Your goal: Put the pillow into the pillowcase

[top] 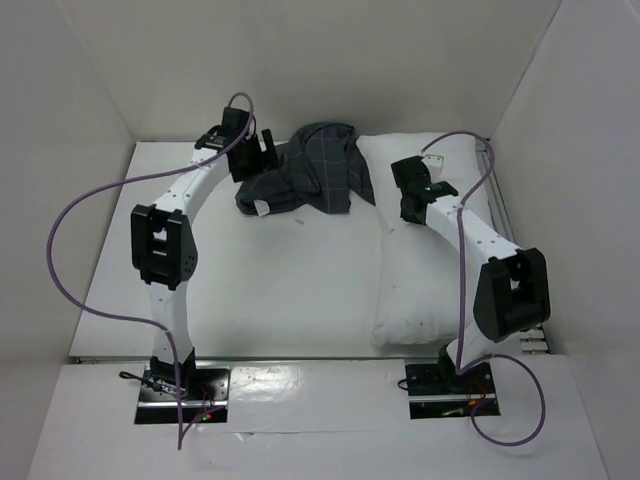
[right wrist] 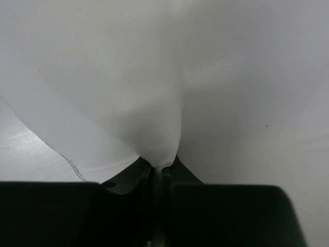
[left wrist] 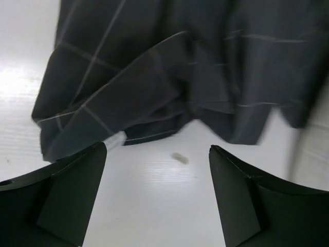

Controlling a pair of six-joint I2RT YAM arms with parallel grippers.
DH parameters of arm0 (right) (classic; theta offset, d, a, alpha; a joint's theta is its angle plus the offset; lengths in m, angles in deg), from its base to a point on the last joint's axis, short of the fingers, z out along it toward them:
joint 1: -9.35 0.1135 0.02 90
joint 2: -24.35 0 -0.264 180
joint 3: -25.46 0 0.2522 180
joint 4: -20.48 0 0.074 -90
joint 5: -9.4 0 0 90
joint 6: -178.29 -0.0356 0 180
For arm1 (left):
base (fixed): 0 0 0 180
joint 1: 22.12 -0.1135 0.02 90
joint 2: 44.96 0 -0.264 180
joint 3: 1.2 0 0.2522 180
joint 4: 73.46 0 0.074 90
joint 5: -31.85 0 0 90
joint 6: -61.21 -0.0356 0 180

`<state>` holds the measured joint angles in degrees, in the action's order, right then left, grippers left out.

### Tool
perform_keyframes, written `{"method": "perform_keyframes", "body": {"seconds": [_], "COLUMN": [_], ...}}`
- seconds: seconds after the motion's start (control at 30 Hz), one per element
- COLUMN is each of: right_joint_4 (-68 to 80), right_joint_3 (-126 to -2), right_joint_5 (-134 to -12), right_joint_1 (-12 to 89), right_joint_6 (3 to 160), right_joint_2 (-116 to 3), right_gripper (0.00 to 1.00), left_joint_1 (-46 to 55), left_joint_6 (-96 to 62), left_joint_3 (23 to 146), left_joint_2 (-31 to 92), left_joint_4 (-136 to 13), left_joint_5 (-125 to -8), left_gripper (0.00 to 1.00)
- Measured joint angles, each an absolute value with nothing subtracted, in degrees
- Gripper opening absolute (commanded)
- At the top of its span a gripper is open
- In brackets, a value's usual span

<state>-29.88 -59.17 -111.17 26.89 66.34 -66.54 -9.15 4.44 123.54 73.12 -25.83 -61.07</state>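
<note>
You are looking down on a white table (top: pixel 290 290) walled in by white panels, with 2 white-and-black robot arms rising from the bottom edge of the frame.

The limp charcoal-grey cloth pillowcase with a thin pale grid of lines (top: pixel 315 175) lies crumpled at the top centre of the table. It touches the top-left corner of the plump white rectangular fabric pillow (top: pixel 430 270), which lies lengthwise down the right side of the frame.

Your left gripper (top: pixel 262 152) hangs at the pillowcase's left edge. In the left wrist view its 2 black fingers (left wrist: pixel 67 200) stand wide apart at the bottom corners with nothing between them but bare table. The pillowcase fills the upper half of that frame, with a small pale label (left wrist: pixel 115 140) at its lower edge.

Your right gripper (top: pixel 412 195) sits on the upper part of the pillow. In the right wrist view its jaws are nearly together at the bottom centre, pinching a fold of the pillow's white fabric.
</note>
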Motion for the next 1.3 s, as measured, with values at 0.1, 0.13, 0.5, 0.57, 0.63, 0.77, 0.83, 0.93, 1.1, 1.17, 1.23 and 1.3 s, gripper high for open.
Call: {"method": "perform_keyframes", "body": {"seconds": [0.1, 0.13, 0.5, 0.57, 0.63, 0.77, 0.83, 0.93, 1.1, 1.17, 1.23, 1.3], "right_joint_4": [-28.29, -28.05, -29.34, -30.43, -31.43, -32.79, -33.18, -34.71, -35.46, -34.45, -32.20, -29.01], "right_joint_3": [-59.02, -58.91, -58.27, -58.43, -58.49, -58.84, -59.17, -61.03, -66.36, -68.70, -70.16, -70.34], "right_joint_5": [-111.21, -111.26, -115.54, -117.44, -118.86, -120.74, -121.18, -120.94, -119.28, -117.82, -115.45, -112.20], "right_joint_1": [24.75, 24.20, 22.13, 22.04, 21.86, 21.40, 21.30, 21.32, 27.50, 33.97, 41.12, 47.83], "right_joint_6": [64.52, 64.24, 64.15, 64.19, 64.37, 64.74, 64.78, 64.76, 65.64, 65.83, 66.71, 68.52], "right_joint_2": [-65.88, -65.51, -60.70, -60.53, -60.53, -60.59, -61.14, -63.04, -64.55, -64.51, -64.51, -64.75], "right_gripper": [0.00, 0.00, 0.00, 0.00, 0.00, 0.00, 0.05, 0.65, 0.70, 0.77, 0.81, 0.88], "left_joint_1": [-9.93, -10.17, -12.25, -13.47, -14.96, -18.04, -19.64, -22.00, -24.05, -23.79, -23.53, -23.42], "left_joint_6": [4.44, 4.44, 4.57, 4.83, 4.74, 5.75, 6.19, 6.14, 5.68, 5.49, 5.05, 4.29], "left_joint_3": [120.72, 120.02, 118.80, 118.80, 118.73, 114.97, 110.58, 104.83, 101.25, 100.79, 100.68, 100.68], "left_joint_2": [77.91, 79.48, 84.20, 84.81, 85.25, 82.58, 78.41, 68.97, 50.67, 44.66, 40.38, 37.76], "left_joint_4": [-24.30, -23.75, -22.70, -22.77, -22.75, -23.60, -23.69, -23.12, -24.23, -24.45, -24.45, -24.19], "left_joint_5": [-57.94, -57.33, -52.61, -54.12, -56.00, -56.35, -55.56, -55.56, -55.45, -55.47, -55.60, -56.21], "left_gripper": [0.94, 0.94, 0.25, 0.00, 0.00, 0.00, 0.00, 0.00, 0.00, 0.00, 0.00, 0.00]}}
